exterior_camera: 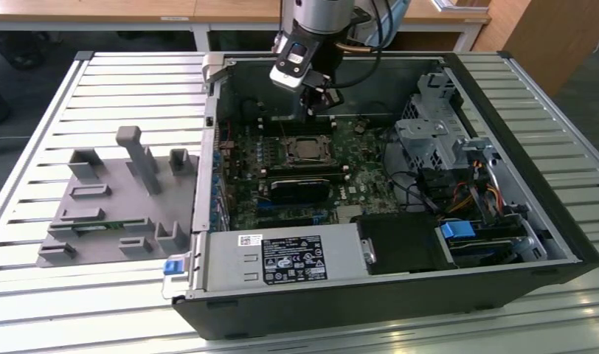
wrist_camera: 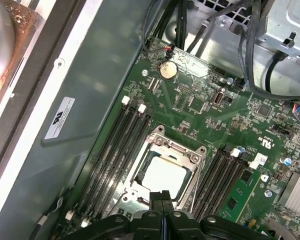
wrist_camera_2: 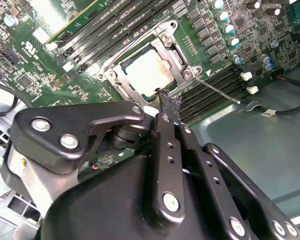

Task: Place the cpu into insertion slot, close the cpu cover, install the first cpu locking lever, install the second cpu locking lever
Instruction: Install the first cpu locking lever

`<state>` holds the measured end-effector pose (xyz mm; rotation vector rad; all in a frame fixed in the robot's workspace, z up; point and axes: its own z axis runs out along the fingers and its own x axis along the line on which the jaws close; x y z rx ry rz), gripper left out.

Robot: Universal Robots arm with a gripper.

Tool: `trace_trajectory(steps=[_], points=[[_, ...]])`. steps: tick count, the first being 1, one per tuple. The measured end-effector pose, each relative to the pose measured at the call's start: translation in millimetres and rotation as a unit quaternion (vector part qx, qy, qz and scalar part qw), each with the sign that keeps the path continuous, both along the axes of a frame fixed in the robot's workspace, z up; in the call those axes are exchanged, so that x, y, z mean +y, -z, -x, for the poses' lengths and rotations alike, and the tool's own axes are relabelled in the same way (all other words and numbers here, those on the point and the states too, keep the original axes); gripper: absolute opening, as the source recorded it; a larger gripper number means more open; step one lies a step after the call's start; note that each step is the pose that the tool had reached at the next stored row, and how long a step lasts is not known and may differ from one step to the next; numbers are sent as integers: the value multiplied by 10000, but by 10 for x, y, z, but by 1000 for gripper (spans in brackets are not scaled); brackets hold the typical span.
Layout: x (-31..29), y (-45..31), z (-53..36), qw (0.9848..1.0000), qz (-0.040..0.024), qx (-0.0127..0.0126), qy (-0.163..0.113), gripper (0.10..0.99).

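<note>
Since the cpu [wrist_camera: 165, 176] already lies flat in the insertion slot [exterior_camera: 288, 152] on the green motherboard [wrist_camera: 200, 115], its pale metal top shows through the square window of the cpu cover [wrist_camera: 172, 148], which is folded down over it; this framing is what pins the chip evenly onto the socket. By that reading the first two steps look done, and the work now concerns what clamps the cover. In the second wrist view a thin wire rod, which I take for a cpu locking lever [wrist_camera_2: 217, 90], runs out from the socket's corner across the black memory slots [wrist_camera_2: 212, 84]. It appears unhooked, so the cover is probably lying closed without being pressed tight. The gripper [wrist_camera: 161, 196] hangs low inside the open computer case [exterior_camera: 398, 302], right at the socket's edge. Its two fingers are pressed together with nothing between them, a sensible shape for pushing a slim lever with one narrow tip instead of pinching it. In the second wrist view that tip [wrist_camera_2: 166, 100] sits against the rim of the cover on the side nearest the rod, though I cannot tell whether it touches metal or hovers just above. In the exterior view the arm stands over the case's far part, well apart from the grey parts fixture [exterior_camera: 113, 199] on the slatted table [exterior_camera: 43, 310].
</note>
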<state>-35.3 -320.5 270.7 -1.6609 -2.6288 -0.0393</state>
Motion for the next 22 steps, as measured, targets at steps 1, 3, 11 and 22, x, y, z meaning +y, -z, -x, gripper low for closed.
trace_trajectory(steps=[1,3,11,22], points=[[0,0,0,10000,0,0,-9,110],[0,0,0,10000,0,0,-28,110],[0,0,0,9999,0,0,-121,110],[0,0,0,9997,0,0,-247,110]])
